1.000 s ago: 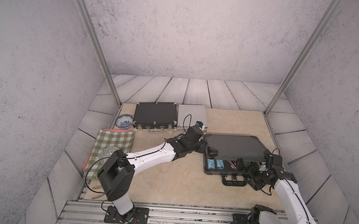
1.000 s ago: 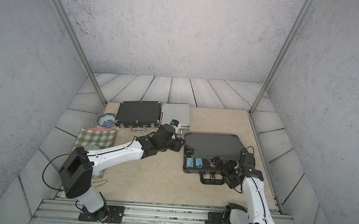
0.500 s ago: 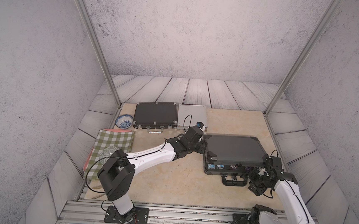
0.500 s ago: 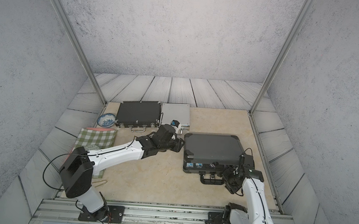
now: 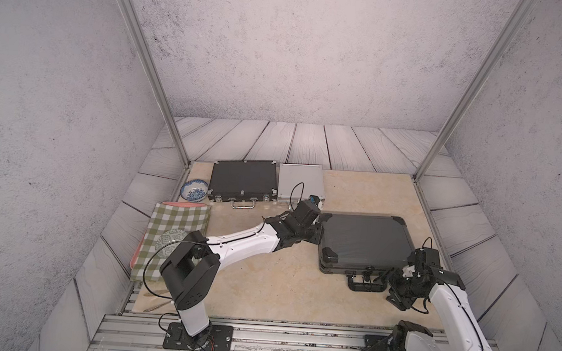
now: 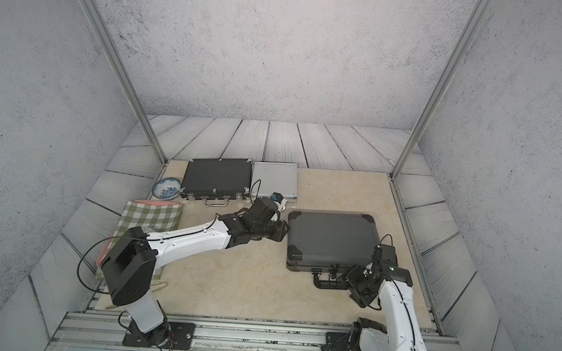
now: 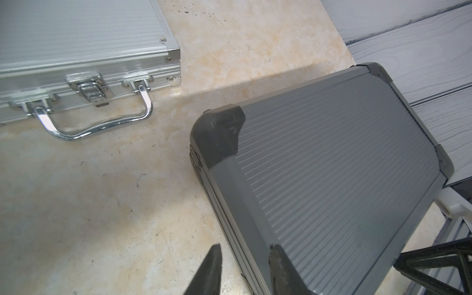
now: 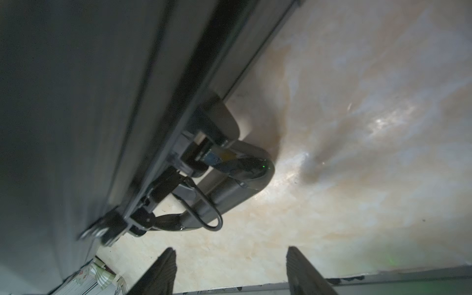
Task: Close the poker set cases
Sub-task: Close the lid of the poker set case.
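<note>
In both top views the ribbed dark-grey case [image 5: 366, 243] [image 6: 332, 241] lies right of centre, its lid down. The left jaws are at its left edge, loosened: in the left wrist view one finger [image 7: 209, 270] is over the worktop [image 7: 102, 204], the other over the lid, with the case's side edge between them, and we see no clamping. The right jaws are wide apart and empty, just before the case's handle [image 8: 229, 184], lower right. The black case [image 5: 243, 180] and the silver case [image 5: 299, 184] lie shut, side by side, upper left of centre.
</note>
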`<act>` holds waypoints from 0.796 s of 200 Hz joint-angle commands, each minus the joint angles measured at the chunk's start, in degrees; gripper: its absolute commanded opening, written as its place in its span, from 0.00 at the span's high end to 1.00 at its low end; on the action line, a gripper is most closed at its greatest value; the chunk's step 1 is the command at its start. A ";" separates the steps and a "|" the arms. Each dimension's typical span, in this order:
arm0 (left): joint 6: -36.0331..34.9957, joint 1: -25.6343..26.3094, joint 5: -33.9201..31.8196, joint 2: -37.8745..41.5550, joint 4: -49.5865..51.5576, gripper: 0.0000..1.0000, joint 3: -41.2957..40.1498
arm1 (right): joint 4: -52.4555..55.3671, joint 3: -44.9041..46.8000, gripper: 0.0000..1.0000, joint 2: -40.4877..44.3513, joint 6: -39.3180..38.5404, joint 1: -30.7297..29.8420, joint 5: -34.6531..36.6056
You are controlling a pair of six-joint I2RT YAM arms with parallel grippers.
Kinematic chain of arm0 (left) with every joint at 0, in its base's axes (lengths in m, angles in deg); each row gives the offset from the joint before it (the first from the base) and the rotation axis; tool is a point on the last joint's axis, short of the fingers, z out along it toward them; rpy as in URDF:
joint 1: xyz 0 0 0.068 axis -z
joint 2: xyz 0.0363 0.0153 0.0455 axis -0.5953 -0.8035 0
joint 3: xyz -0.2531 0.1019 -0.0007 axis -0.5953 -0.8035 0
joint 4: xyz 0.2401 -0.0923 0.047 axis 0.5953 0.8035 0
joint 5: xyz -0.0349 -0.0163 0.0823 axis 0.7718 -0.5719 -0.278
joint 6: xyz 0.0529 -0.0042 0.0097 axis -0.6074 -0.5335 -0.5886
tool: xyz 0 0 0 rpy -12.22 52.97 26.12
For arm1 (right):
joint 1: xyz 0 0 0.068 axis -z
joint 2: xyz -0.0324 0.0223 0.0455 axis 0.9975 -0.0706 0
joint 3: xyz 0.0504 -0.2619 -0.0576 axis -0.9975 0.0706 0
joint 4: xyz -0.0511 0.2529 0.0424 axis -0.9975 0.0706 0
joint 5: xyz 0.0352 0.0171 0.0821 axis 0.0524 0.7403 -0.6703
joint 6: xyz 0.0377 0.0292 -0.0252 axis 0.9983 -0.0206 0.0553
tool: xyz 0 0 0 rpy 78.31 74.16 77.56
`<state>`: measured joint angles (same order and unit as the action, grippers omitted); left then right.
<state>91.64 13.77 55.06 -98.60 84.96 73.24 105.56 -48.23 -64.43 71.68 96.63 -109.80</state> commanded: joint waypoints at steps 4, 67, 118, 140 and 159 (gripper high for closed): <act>-1.42 0.49 0.93 -2.10 1.32 0.65 1.87 | 1.51 -2.81 0.30 1.55 -0.71 0.05 -2.42; -3.76 1.29 2.33 -6.27 3.80 0.66 4.72 | 0.92 -7.85 0.30 2.80 3.25 -0.39 -6.75; -3.59 1.24 -1.17 -7.50 7.21 0.69 3.33 | -8.61 -12.02 0.32 1.78 9.59 -1.09 -7.54; -3.58 1.20 -3.23 -7.80 9.21 0.70 3.62 | -11.65 -14.67 0.32 -2.14 9.01 -2.84 -7.82; -3.68 1.20 -3.56 -7.81 9.41 0.70 3.50 | -13.42 -16.15 0.32 -7.02 6.56 -4.53 -8.68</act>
<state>89.08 15.30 55.19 -105.21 88.46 77.35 96.33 -62.63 -66.64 79.57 93.89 -117.12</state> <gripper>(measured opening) 0.299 0.684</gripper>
